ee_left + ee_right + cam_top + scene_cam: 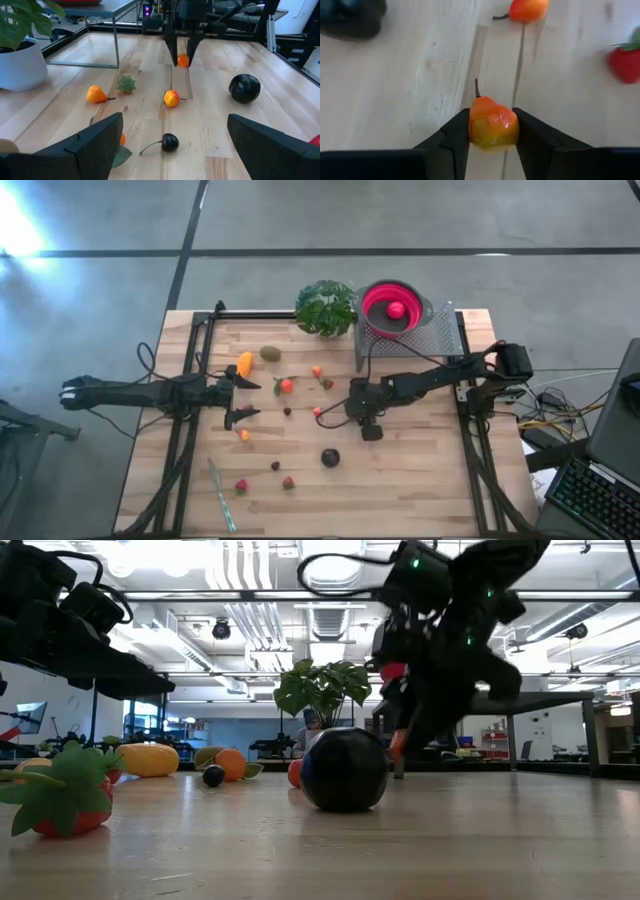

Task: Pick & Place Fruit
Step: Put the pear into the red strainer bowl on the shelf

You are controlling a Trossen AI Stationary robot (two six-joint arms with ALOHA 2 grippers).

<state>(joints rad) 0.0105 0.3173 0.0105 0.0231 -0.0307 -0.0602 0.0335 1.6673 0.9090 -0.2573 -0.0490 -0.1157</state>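
Fruit of glossy toy plastic, strewn over a pale planked wooden surface (420, 480). Nearest the front edge: two red strawberries (241, 485) with green leafy caps, a thin pale stick (221, 495) lying beside them, a small dark berry (275, 466), and a smooth black ball (330, 457), round and shiny. Farther in, a small orange-red pear-shaped piece (493, 124) with a thin dark stem, pinched between the jaws of the right gripper (492, 131), at mid-surface, matte black fingers pressed against both of its sides. Left gripper (243, 399) level with it on the left, jaws spread wide, nothing between them. Beyond those, a dark cherry (169, 142) on a curved stem, more little orange-red pieces (286, 386), an elongated yellow-orange piece (245, 363) and an olive-brown kiwi (270, 353). At the far edge, a leafy green plant (325, 306) in a white pot, then a perforated metal stand (440, 335) carrying a round pink bowl (375, 305) with a grey rim, one red ball (396, 309) inside.
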